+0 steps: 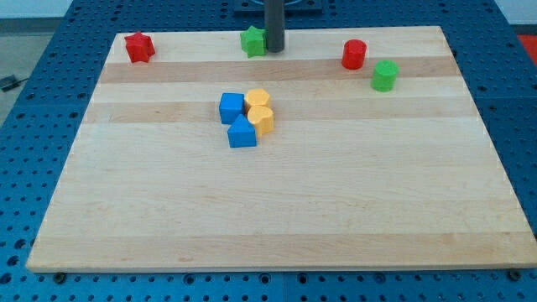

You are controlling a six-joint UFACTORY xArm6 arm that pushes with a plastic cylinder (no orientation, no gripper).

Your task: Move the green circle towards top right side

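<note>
The green circle [384,75], a short green cylinder, stands near the view's top right, just below and right of the red cylinder [354,54]. My tip [274,49] is at the view's top centre, touching the right side of a green star-shaped block [253,40]. The tip is far to the left of the green circle, with the red cylinder between them.
A red star-shaped block [138,47] sits at the top left corner. A cluster in the middle holds a blue cube [232,107], a blue block [242,132] and two yellow blocks [258,100] [263,121]. The wooden board [277,210] ends close behind the top blocks.
</note>
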